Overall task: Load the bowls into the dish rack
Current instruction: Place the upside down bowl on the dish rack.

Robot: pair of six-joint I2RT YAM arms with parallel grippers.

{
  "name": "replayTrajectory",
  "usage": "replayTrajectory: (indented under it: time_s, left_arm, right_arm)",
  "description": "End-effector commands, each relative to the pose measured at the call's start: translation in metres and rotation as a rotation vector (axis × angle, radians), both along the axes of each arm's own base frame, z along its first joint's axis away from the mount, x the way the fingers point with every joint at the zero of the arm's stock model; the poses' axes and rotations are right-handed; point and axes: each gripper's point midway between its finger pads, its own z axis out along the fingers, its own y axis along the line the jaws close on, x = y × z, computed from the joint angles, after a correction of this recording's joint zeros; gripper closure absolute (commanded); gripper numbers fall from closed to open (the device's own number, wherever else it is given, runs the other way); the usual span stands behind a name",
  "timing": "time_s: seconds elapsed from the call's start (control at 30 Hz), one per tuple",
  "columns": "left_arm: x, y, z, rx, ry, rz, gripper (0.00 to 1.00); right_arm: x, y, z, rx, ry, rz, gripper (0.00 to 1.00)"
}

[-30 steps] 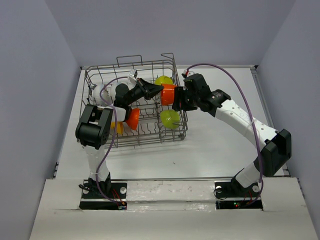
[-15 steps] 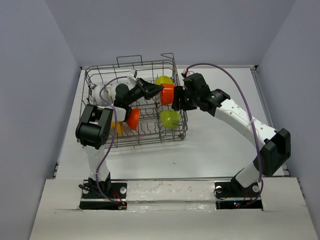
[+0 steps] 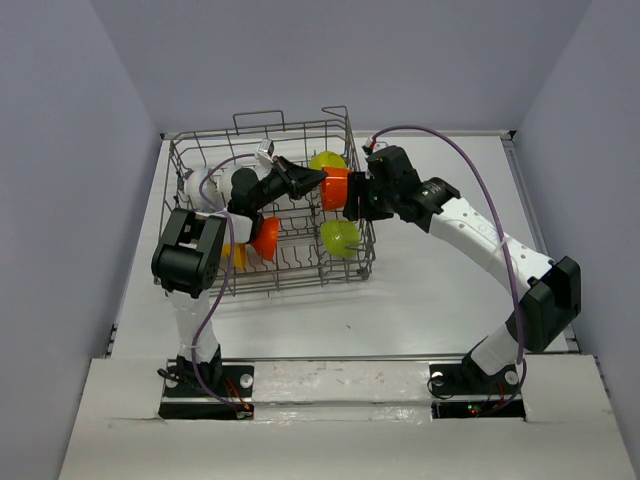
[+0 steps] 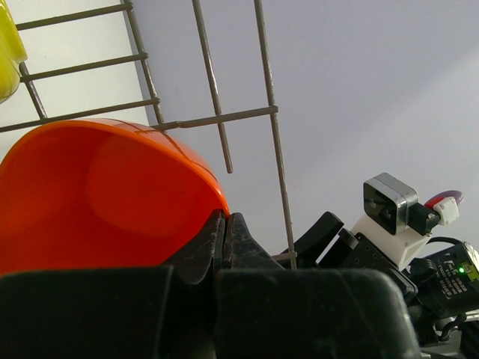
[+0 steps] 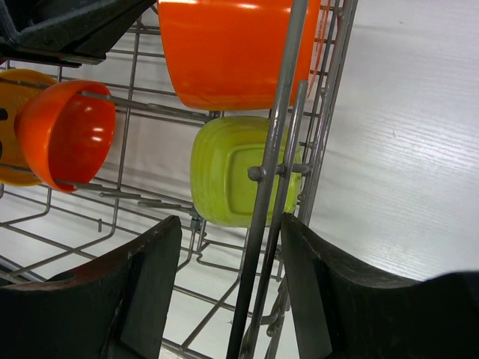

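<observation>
The grey wire dish rack (image 3: pixel 296 127) stands at the centre left. My left gripper (image 3: pixel 318 180) reaches across it, shut on the rim of a red-orange bowl (image 3: pixel 336 188) held up against the rack's right wall. In the left wrist view the shut gripper (image 4: pixel 226 218) pinches that bowl's (image 4: pixel 97 194) edge. My right gripper (image 3: pixel 353 197) is open just beyond the bowl; in its wrist view the open gripper (image 5: pixel 228 224) straddles the rack's wall wires (image 5: pixel 262 217), with the held bowl (image 5: pixel 232 52) above. Racked bowls: lime green (image 5: pixel 232 172), red-orange (image 5: pixel 67 134), orange-yellow (image 5: pixel 11 149).
A second lime green bowl (image 3: pixel 328 160) sits at the rack's back right and a white bowl (image 3: pixel 200 186) at its left end. Bare white table (image 3: pixel 450 290) spreads to the right of the rack. Purple cables loop over both arms.
</observation>
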Motion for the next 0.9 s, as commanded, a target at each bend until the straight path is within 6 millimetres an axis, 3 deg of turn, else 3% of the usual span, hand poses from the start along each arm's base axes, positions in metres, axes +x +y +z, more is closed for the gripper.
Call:
replayTrajectory:
  time_s: [0.0,0.17,0.87]
  left_arm:
    - [-0.031,0.012,0.053,-0.138,-0.467,0.009,1.00]
    - [-0.025,0.010,0.041,-0.088,-0.439,0.026,1.00]
    - [-0.026,0.009,0.029,-0.071,-0.416,0.037,1.00]
  right_arm:
    - [0.004,0.011,0.009,0.023,-0.024,0.028,0.39]
    - [0.003,0.011,0.008,0.022,-0.020,0.027,0.39]
    - [0.003,0.011,0.008,0.025,-0.020,0.028,0.39]
